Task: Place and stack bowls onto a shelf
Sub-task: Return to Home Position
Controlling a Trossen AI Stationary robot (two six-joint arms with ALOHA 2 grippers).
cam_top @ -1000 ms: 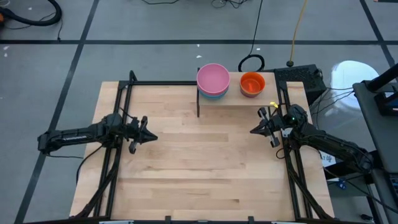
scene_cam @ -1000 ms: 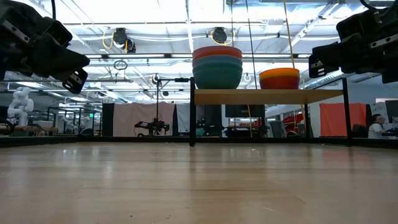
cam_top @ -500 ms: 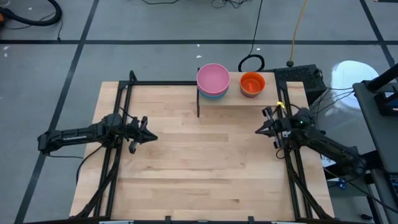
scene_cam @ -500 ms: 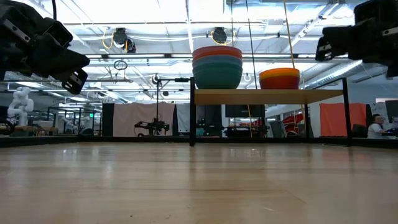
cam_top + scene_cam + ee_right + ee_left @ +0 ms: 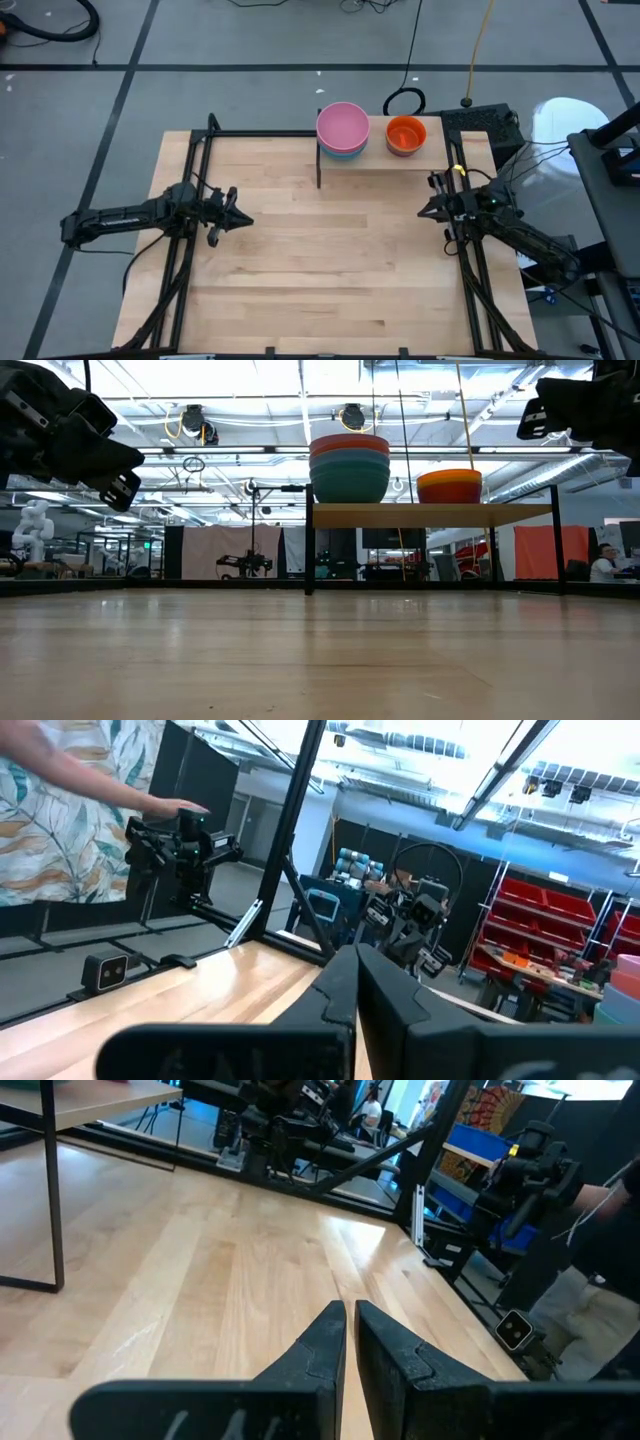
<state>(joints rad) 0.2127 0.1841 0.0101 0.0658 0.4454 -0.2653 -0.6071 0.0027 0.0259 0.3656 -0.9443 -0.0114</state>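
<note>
Bowls sit on the shelf [image 5: 380,156] at the tabletop's [image 5: 330,262] far edge: pink-topped stack [image 5: 343,127] left, orange-topped stack [image 5: 405,133] right. Both jaws are closed, empty. Your left arm [image 5: 130,215] waits left. Watch your right arm [image 5: 520,236] near the shelf: a wide swing could topple stacks.

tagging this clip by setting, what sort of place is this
Probably a robotics lab in a warehouse-like hall. Bare ceiling ducts run overhead, racks of red bins line a wall, and a white humanoid robot stands beyond the table.
</note>
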